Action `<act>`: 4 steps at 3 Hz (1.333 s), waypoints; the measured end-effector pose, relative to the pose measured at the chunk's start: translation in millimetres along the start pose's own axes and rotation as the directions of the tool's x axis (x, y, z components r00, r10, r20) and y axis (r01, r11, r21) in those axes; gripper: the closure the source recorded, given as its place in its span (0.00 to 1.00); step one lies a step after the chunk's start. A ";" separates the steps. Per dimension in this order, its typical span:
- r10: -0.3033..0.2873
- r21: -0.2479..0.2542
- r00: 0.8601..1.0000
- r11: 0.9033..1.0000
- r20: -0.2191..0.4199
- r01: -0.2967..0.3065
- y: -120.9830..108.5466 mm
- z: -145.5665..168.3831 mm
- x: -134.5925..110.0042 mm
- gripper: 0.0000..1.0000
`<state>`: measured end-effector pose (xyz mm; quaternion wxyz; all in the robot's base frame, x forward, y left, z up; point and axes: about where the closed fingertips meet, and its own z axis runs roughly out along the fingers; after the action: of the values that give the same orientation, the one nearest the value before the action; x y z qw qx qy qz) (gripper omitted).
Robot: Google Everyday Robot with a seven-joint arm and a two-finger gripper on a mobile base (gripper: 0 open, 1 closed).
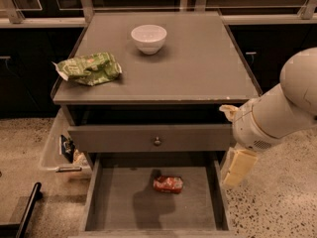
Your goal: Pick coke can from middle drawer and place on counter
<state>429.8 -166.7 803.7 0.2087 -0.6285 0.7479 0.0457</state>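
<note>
The coke can (pixel 168 184) is red and lies on its side on the floor of the open middle drawer (pixel 119 205), near the middle. The counter (pixel 198 68) is the grey cabinet top above it. My gripper (pixel 238 166) hangs from the white arm at the right, over the drawer's right wall. It is to the right of the can and above it, not touching it. It holds nothing that I can see.
A white bowl (pixel 148 37) and a green snack bag (pixel 89 68) sit on the counter. A grey drawer front with a round knob (pixel 157 141) juts out slightly above the open drawer. A clear plastic bin (pixel 55 150) stands left of the cabinet, a black bar (pixel 26 209) at bottom left.
</note>
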 end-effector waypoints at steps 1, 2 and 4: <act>0.037 -0.047 0.999 0.998 -0.002 -0.037 0.1 45.5 19.3 0.00; 0.048 -0.082 0.999 0.995 -0.006 -0.049 -2.7 108.2 47.7 0.00; 0.020 -0.122 0.996 0.993 0.087 -0.009 16.0 229.6 85.6 0.00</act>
<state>462.5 -166.3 560.3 0.2024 -0.6320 0.7383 0.1200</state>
